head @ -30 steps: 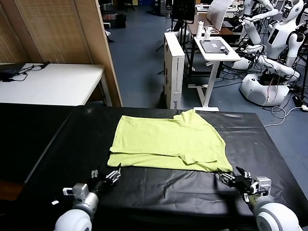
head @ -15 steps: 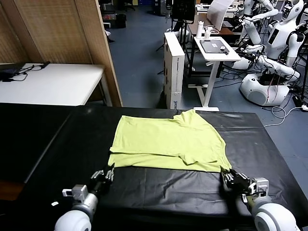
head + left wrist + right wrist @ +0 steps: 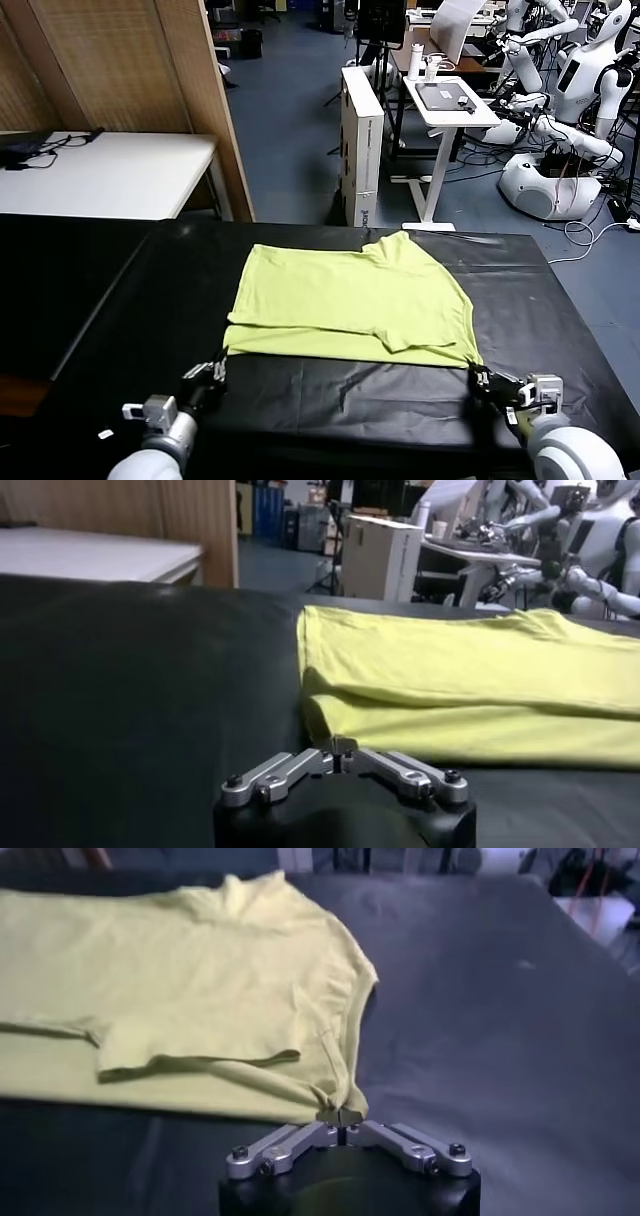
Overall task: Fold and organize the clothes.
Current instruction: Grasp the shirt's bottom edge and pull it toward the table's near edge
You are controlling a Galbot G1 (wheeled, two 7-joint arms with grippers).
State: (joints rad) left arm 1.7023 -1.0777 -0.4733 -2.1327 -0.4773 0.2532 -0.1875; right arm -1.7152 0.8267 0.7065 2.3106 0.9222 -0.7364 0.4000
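1. Head view: the lime T-shirt (image 3: 350, 305) lies flat on the black desk (image 3: 90, 300), already folded once, its long axis running side to side across the robot's front. The left hand (image 3: 205, 378) sits at the shirt's near left corner and the right hand (image 3: 497, 385) at the near right corner, so each arm is nearest its own corner, and the rest of the shirt lies straight ahead of both, away from the robot. I see no containers on the desk.

2. Left wrist view: the left hand (image 3: 338, 755) has its fingers brought fully together, tips meeting right at the near folded edge of the T-shirt (image 3: 470, 680). Whether cloth is caught between them I cannot tell; the tips touch the hem or stand just beside it.

3. Right wrist view: the right hand (image 3: 342, 1116) is closed tight, and a small bunch of the T-shirt (image 3: 190, 978) is drawn to a point between the tips, so it holds the corner below the sleeve. The coming move probably calls for pulling both near corners a little toward the robot to straighten the shirt.
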